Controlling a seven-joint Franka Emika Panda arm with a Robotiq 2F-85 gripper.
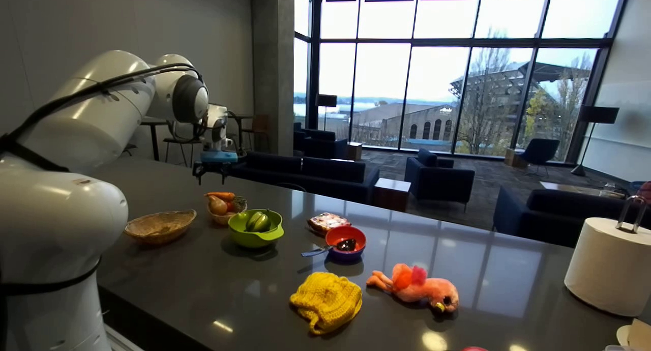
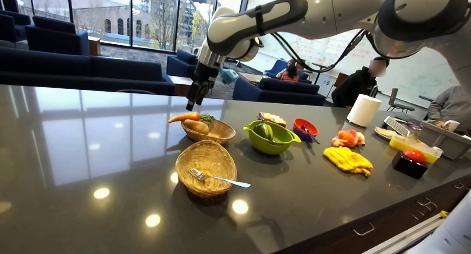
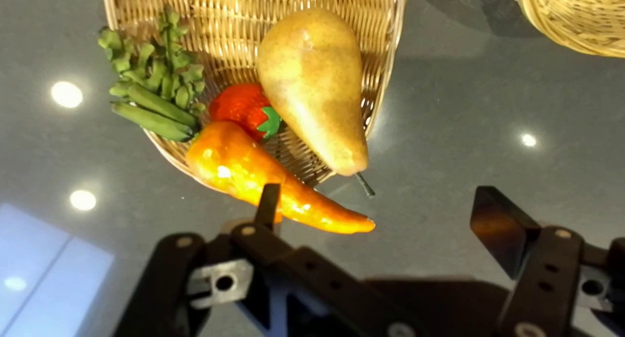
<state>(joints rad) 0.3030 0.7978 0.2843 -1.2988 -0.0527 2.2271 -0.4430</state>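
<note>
My gripper point(image 3: 378, 188) stands open above the counter, with nothing held between its fingers. Nearest below it is an orange carrot point(image 3: 234, 166), whose tip sticks out past the rim of a wicker basket point(image 3: 390, 58). One finger point(image 3: 267, 205) overlaps the carrot in the wrist view. Leafy greens point(image 3: 161, 83) lie at the carrot's thick end. The basket also bears a yellow-brown pear point(image 3: 307, 68) and a red strawberry point(image 3: 239, 105). In both exterior views the gripper point(image 1: 211, 179) point(image 2: 195, 103) hangs higher than the carrot point(image 2: 185, 117), apart from it.
Beside this basket stands another wicker basket point(image 2: 206, 154) with a fork point(image 2: 220, 179) across it. A green bowl point(image 2: 268, 145) holds a green vegetable. Farther along are a red bowl point(image 1: 346, 234) with a spoon, a yellow cloth point(image 1: 328, 302), a pink plush point(image 1: 417, 287) and a paper roll point(image 1: 608, 264).
</note>
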